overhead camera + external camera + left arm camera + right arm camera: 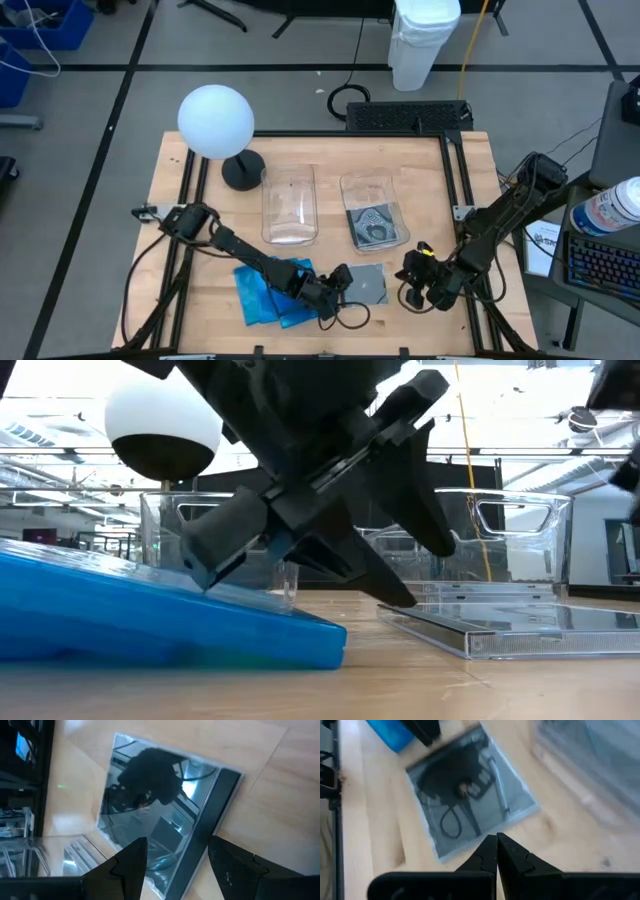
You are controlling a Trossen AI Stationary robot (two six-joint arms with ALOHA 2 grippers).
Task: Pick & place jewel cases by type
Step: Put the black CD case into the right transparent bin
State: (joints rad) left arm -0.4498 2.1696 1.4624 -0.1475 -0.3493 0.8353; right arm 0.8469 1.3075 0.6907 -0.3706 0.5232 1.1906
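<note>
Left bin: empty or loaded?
Empty: the left bin shows only bare wood through it; the right bin holds a patterned case.

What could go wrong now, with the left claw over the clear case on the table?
1. The left claw is open over the clear case, which lies flat on the table; its fingers may slide off the thin edge.
2. The blue cases lie under the left arm and could be pushed.

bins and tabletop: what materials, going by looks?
Both bins: seemingly clear rigid plastic, glossy; the wood shows through their walls. Tabletop: probably wood, light butcher-block, with visible plank seams and grain, low sheen. Exact plastic or wood type can't be told.
</note>
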